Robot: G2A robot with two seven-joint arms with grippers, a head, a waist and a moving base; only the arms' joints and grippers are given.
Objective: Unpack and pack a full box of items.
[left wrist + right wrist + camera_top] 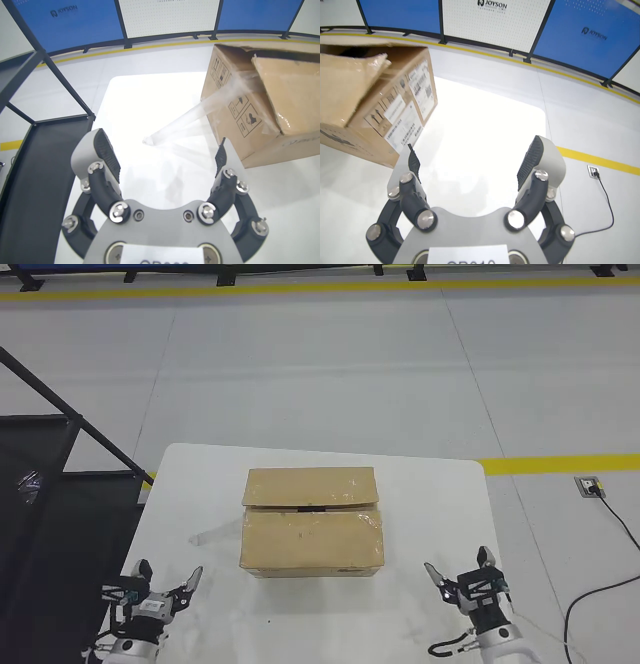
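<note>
The left hand [168, 575] is poised with its ribbed fingers [107, 152] spread wide apart. Well off to its right, the right hand [458, 563] has the same pose, its pads [531, 157] parted, and both hands point forward.

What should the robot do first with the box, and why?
Probably move the right gripper toward the near flap of the cardboard box and lift it. The flaps lie shut, with just a thin dark gap between them, so nothing can come out. The right gripper and the left gripper are open, empty and apart from the box.
</note>
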